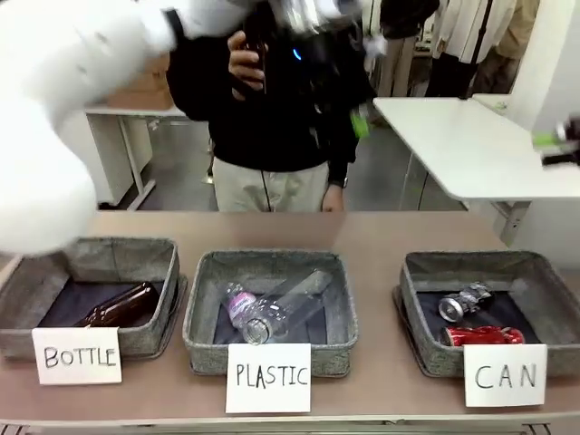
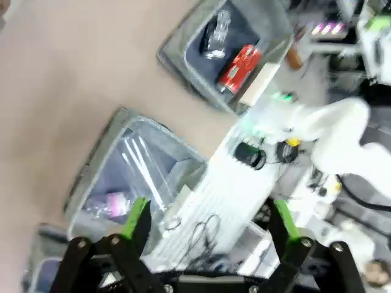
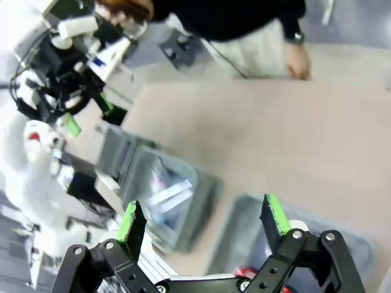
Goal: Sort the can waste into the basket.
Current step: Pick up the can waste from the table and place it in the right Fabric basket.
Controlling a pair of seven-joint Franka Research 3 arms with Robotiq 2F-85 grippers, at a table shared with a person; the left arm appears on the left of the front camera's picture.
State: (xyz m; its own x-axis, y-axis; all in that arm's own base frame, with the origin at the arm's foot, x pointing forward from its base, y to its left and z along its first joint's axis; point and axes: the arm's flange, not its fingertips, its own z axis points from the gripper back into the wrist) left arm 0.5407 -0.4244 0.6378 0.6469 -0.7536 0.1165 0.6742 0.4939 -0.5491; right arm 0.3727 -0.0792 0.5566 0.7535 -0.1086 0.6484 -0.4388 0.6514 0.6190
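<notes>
Cans lying together inside the basket (image 1: 421, 313) carded "CAN", at the right end of the table's (image 1: 362, 231) near edge in the front view: silver can (image 1: 462, 302) toward the far wall, red can (image 1: 483, 336) just behind the card, near each other. Sitting left of it, a basket (image 1: 204, 313) carded "PLASTIC" holding a clear bottle (image 1: 272, 310), and a basket (image 1: 168, 272) carded "BOTTLE" holding a brown bottle (image 1: 120, 307). Hanging blurred over the upper middle, left gripper (image 1: 361, 86); peeking in at the right edge, a green pad of the right gripper (image 1: 557, 145). Standing at the table's far edge, a person in a dark top (image 1: 272, 100).

Looking down from the left wrist: left gripper (image 2: 211, 223) spread wide, gripping nothing, above the basket (image 2: 91, 177) with the clear bottle (image 2: 113, 204); red can (image 2: 239, 68) and silver can (image 2: 215, 36) lying side by side in the farther basket (image 2: 174, 52).

Looking from the right wrist: right gripper (image 3: 204, 220) spread wide, gripping nothing, hanging over the table (image 3: 275, 140); the person's hand (image 3: 298, 64) resting at the far edge.
</notes>
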